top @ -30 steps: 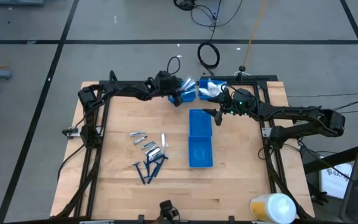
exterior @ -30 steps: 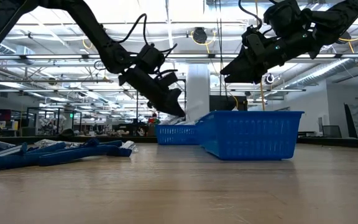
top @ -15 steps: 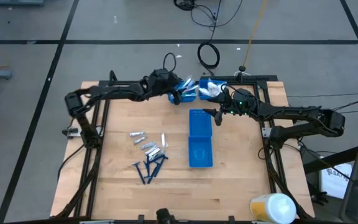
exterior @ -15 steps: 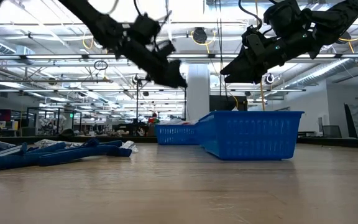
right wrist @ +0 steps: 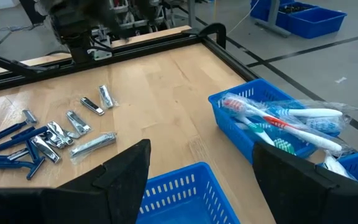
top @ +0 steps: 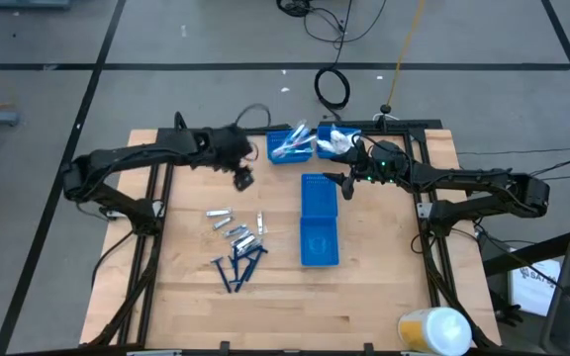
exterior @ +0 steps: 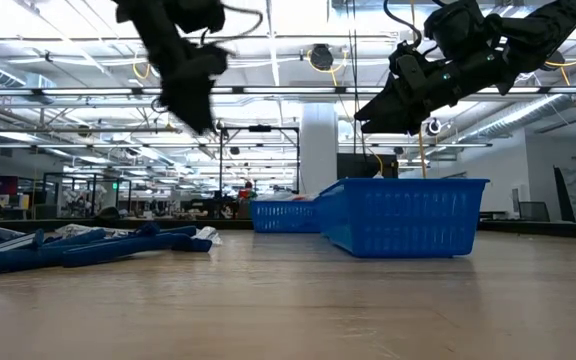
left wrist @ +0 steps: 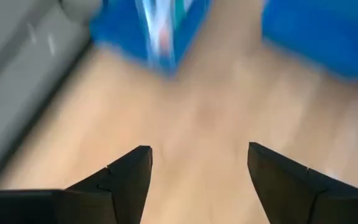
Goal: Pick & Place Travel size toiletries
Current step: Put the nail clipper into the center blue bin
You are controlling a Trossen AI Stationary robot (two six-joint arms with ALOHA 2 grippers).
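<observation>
Toiletries still wait for us on the bench. The silvery nail clippers lie near the middle, a bit toward the left edge, and the dark blue razors point(top: 238, 265) lie in a bunch just beside them, closer to the front edge. A slim packet point(top: 260, 223) sits next to the clippers.

At the back edge we see a small blue bin point(top: 290, 144) with toothbrushes point(right wrist: 291, 121) in clear wrap inside it. A second bin point(top: 336, 139) with white packets stands right beside it. Two blue bins stand end to end down the middle of the bench, and they look bare inside.

Our left gripper point(top: 242, 178) hangs in the air between the small bin and the clippers. Its fingers point(left wrist: 120, 180) are spread wide and hold nothing. Our right gripper point(top: 343, 182) hangs over the back end of the two middle bins, also spread wide with nothing in it.

We think these little things are light and hard, so they will not squash. The shiny clippers may slip, so we would pinch one across its middle. The razors are tangled, so we would take one by its long handle, not by the head. The wrapped things feel crinkly and may slide, so a firm pinch in the middle is best.
</observation>
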